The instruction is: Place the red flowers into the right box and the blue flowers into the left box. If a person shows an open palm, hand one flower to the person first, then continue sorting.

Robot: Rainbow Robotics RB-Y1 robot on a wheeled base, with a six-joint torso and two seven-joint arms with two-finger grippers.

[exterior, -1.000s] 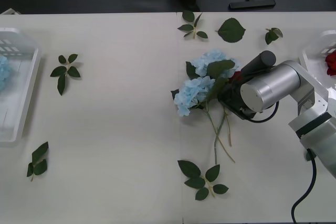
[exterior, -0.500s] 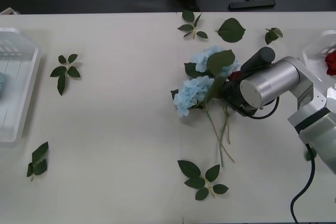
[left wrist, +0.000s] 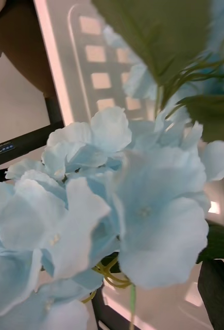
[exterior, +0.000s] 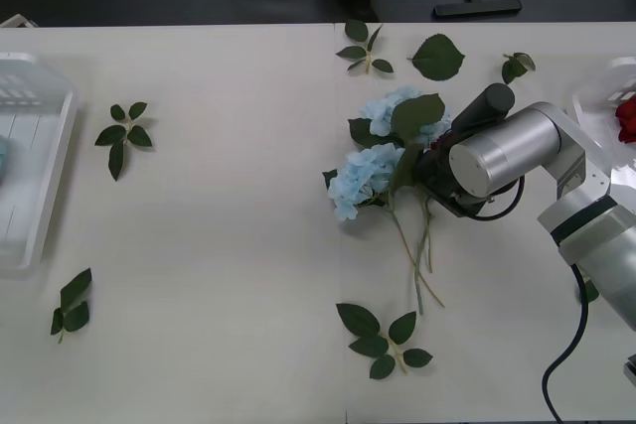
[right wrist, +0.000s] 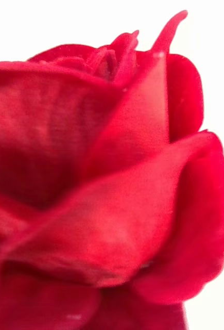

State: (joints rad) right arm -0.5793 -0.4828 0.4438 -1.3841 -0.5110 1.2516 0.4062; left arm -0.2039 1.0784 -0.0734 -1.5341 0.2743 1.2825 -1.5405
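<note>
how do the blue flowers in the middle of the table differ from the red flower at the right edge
The blue flowers are pale, fluffy clusters; the red flower is a smaller, deep-red head. The blue flowers lie on the bare table with stems trailing toward the robot; the red flower sits inside the right box. The right gripper's arm reaches in against the blue flowers and passes close beside the red flower. Both are flowers still in plain sight for sorting.

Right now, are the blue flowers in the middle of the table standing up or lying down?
Lying down: the blue flowers lie flat, stems stretched along the table.
</note>
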